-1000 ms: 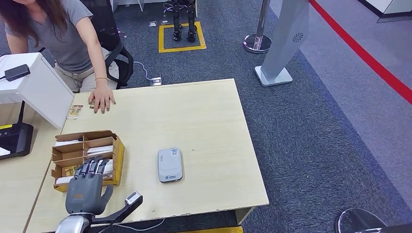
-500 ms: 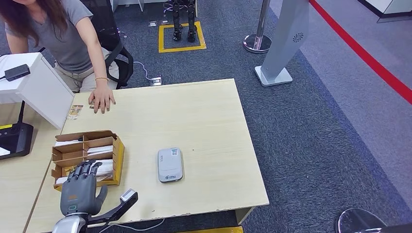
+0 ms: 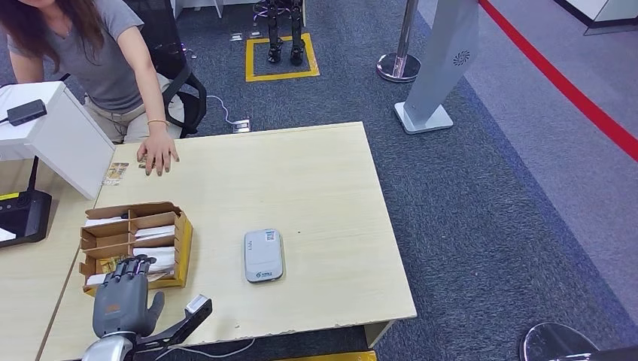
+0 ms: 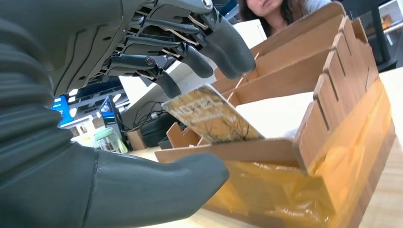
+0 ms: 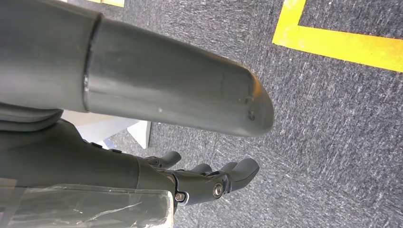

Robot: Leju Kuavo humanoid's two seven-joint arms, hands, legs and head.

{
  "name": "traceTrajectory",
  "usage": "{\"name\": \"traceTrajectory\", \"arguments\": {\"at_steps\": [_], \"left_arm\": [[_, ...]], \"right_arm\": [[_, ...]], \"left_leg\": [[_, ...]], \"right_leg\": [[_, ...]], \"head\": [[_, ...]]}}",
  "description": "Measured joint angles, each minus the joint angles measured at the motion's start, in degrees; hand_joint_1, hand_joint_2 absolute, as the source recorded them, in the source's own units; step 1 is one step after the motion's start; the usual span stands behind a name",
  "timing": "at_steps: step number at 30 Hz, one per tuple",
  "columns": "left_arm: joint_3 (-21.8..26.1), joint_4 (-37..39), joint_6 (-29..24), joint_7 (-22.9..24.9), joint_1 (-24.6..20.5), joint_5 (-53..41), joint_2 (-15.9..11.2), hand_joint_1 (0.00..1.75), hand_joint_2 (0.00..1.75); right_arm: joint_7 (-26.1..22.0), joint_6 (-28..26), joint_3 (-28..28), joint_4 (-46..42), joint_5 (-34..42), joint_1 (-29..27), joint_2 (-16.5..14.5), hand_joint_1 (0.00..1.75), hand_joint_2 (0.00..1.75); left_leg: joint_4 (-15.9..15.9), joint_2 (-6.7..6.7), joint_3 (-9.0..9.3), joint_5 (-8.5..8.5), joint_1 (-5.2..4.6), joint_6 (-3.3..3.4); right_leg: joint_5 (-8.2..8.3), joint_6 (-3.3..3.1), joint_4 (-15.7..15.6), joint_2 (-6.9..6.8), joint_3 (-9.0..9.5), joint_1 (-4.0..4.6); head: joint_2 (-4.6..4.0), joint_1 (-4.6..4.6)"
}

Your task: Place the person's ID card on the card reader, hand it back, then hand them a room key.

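My left hand at near end of card box, fingers spread over patterned room key, thumb below; grip not closed, I think. Close thumb onto key flat, lift straight clear of dividers.

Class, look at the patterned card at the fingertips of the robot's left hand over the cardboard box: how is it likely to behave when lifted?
The patterned card looks thin and flat, so probably light and fairly stiff. Its glossy face may slip between the left hand's fingers. Standing tilted in the cardboard box, it could tip back if released.
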State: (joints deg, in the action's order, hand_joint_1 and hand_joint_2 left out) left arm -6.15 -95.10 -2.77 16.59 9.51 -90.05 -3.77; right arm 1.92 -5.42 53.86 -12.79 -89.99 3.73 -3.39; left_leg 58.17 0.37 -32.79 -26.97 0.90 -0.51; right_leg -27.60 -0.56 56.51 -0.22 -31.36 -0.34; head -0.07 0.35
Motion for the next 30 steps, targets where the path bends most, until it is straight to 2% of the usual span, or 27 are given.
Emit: {"name": "traceTrajectory", "arguments": {"at_steps": [15,16,19,20,25,30], "left_arm": [[-0.01,0.59,0.89,1.19,-0.01,-0.01,-0.36,0.54,1.75],[-0.03,0.73,0.91,1.51,-0.03,-0.01,-0.52,0.66,1.75],[-0.35,1.13,0.97,2.61,-0.18,0.0,-1.2,1.47,1.75],[-0.46,1.2,1.0,2.83,-0.22,0.0,-1.33,1.61,1.75],[-0.87,1.22,0.95,2.99,-0.83,-0.04,-1.71,1.75,1.75],[-1.07,1.22,0.95,3.01,-1.13,-0.04,-1.89,1.75,1.75]], "right_arm": [[0.08,0.02,0.0,0.0,0.0,0.02,0.0,0.0,0.0],[0.1,0.02,0.0,0.0,0.0,0.02,0.0,0.0,0.0],[0.31,0.03,0.0,0.0,0.0,0.04,0.0,0.0,0.0],[0.39,0.04,0.0,0.0,0.0,0.05,0.0,0.0,0.0],[0.44,0.04,0.0,0.0,0.0,0.08,0.0,0.0,0.0],[0.44,0.04,0.0,0.0,0.0,0.11,0.0,0.0,0.0]], "left_leg": [[0.0,0.0,0.0,0.0,0.0,0.0],[0.0,0.0,0.01,0.0,0.0,0.0],[0.0,0.0,0.01,0.0,0.0,0.0],[0.0,0.0,0.01,0.0,0.0,0.0],[0.0,0.01,0.02,0.0,0.0,0.0],[0.0,0.02,0.03,0.0,0.0,0.0]], "right_leg": [[0.0,0.0,0.0,0.0,0.0,0.0],[0.0,0.0,0.0,0.0,0.0,0.0],[0.0,0.0,0.0,0.0,-0.01,0.0],[0.0,0.0,0.0,0.0,-0.01,0.0],[0.0,0.0,0.0,0.0,0.01,0.0],[0.0,0.0,0.0,0.01,0.01,0.0]], "head": [[0.0,0.01],[0.0,0.01],[0.0,0.0],[0.0,0.0],[0.0,0.01],[0.0,0.01]]}}
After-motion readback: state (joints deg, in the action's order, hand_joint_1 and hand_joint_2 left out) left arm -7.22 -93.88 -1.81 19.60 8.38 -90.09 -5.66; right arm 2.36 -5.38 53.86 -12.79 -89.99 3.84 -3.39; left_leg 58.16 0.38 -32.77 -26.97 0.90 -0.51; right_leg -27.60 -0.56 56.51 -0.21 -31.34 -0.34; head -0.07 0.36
